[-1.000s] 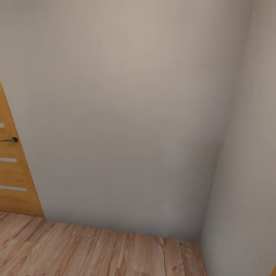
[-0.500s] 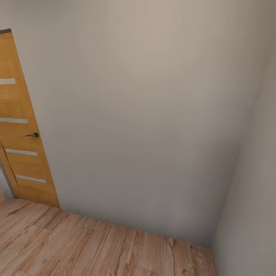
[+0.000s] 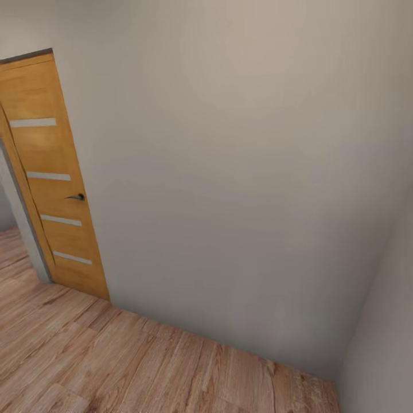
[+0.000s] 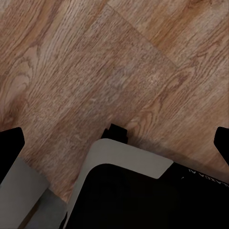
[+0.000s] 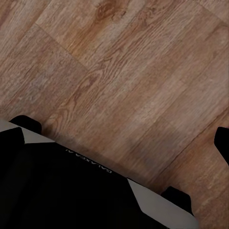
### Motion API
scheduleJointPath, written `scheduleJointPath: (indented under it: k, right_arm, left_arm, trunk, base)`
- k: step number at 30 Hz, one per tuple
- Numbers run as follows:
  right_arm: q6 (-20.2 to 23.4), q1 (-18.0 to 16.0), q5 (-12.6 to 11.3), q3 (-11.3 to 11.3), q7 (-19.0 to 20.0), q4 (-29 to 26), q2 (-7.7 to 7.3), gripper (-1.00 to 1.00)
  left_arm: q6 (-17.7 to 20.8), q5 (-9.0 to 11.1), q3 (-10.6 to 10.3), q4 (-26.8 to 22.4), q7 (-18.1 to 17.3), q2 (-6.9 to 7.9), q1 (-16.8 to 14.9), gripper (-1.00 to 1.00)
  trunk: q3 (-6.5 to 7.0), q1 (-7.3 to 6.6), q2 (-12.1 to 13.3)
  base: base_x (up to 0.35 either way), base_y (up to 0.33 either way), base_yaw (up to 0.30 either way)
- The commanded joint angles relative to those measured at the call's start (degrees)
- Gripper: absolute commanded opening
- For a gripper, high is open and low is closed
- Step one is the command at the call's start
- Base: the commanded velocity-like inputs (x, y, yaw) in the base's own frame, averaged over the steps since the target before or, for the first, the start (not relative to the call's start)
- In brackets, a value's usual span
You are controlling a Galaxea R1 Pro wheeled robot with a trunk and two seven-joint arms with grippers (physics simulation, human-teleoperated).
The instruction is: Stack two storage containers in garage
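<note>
Swung leftward over the last second, judging by the head view: whole picture shifted, so a turn of camera or base, no move of the things. Wooden door (image 3: pixel 54 178) now further into frame, full height visible from top edge to foot, with a pale wall edge beside it, and floor and a grey wall beyond at far left. Likely a search for the way out, task barely begun or mid-transit; cannot tell which.

No storage containers anywhere in these pictures, so their whereabouts unknown; nothing orange-red near either arm.

Door: warm orange wood grain, four pale horizontal glass slats, small dark lever handle (image 3: pixel 76 197). Wall (image 3: pixel 229 172): matte beige-grey, smooth, meeting a second wall at a corner on the right. Wood-plank floor (image 3: pixel 115 361): light, strongly grained, long boards with visible seams.

In both wrist views, same planks below, plus black-and-grey robot body panels (image 4: pixel 138 191) with rounded edges. Dark finger tips at the far edges of each wrist picture, set wide apart: left jaws and right jaws both spread, holding nothing.
</note>
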Motion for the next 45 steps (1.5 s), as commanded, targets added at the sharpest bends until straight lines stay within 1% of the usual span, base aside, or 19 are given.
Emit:
scheduleJointPath:
  k: [1, 30, 33, 41, 45]
  right_arm:
    - [-0.44, -0.10, -0.01, 0.44, -0.01, 0.24, -0.01, 1.00]
    - [-0.35, -0.12, -0.10, 0.44, -0.01, 0.18, 0.02, 1.00]
    - [-0.35, -0.10, -0.10, 0.44, -0.01, 0.18, 0.04, 1.00]
    - [-0.35, -0.12, -0.10, 0.44, -0.01, 0.18, 0.04, 1.00]
    - [-0.35, -0.13, -0.10, 0.44, -0.01, 0.18, -0.02, 1.00]
  left_arm:
    - [0.07, 0.10, 0.24, 0.07, 0.10, 0.00, -0.07, 1.00]
    - [0.07, 0.10, 0.24, 0.07, 0.11, 0.00, -0.07, 1.00]
    - [0.07, 0.10, 0.24, 0.07, 0.11, 0.00, -0.07, 1.00]
    - [0.07, 0.10, 0.24, 0.07, 0.10, 0.00, -0.07, 1.00]
    - [0.07, 0.10, 0.24, 0.07, 0.10, 0.00, -0.07, 1.00]
  trunk:
    - [-0.08, 0.01, -0.06]
    - [-0.08, 0.01, -0.06]
    - [-0.08, 0.01, -0.06]
    - [-0.08, 0.01, -0.06]
    - [-0.08, 0.01, -0.06]
  base:
    - [0.000, 0.000, 0.029]
    - [0.000, 0.000, 0.003]
    - [0.000, 0.000, 0.129]
    - [0.000, 0.000, 0.267]
    - [0.000, 0.000, 0.121]
